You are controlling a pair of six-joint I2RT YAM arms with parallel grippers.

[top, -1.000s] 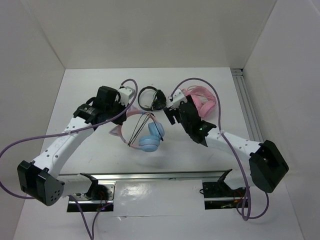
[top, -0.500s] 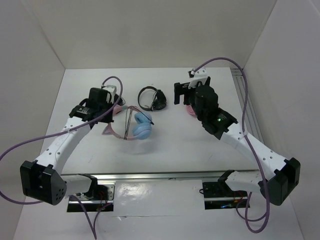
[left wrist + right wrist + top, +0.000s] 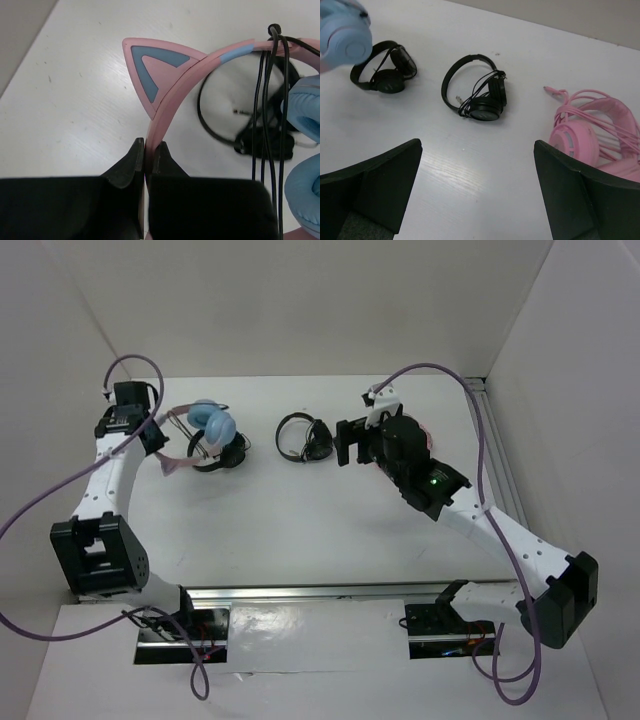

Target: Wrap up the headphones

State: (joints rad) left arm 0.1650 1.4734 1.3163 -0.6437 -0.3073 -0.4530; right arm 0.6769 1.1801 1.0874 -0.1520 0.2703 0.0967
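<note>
- My left gripper (image 3: 148, 145) is clamped shut on the thin pink band of the headphones (image 3: 207, 426), just below a cat ear (image 3: 150, 75).
- The headphones are at the far left of the table (image 3: 300, 520). They look lifted off it, above a black pair (image 3: 228, 455).
- From above, their long axis runs left to right, with the band at the gripper on the left and the blue cups on the right.
- The black cable (image 3: 275, 36) loops over the band and trails down beside the cups.
- My right gripper (image 3: 477, 147) hangs right of centre, fingers spread wide, holding nothing.
- Beyond it lie a second black pair (image 3: 480, 95) and the all-pink headphones (image 3: 590, 135).
- The table is white and boxed in by plain white walls (image 3: 300, 300). A metal rail (image 3: 320, 592) runs along its near edge.
</note>
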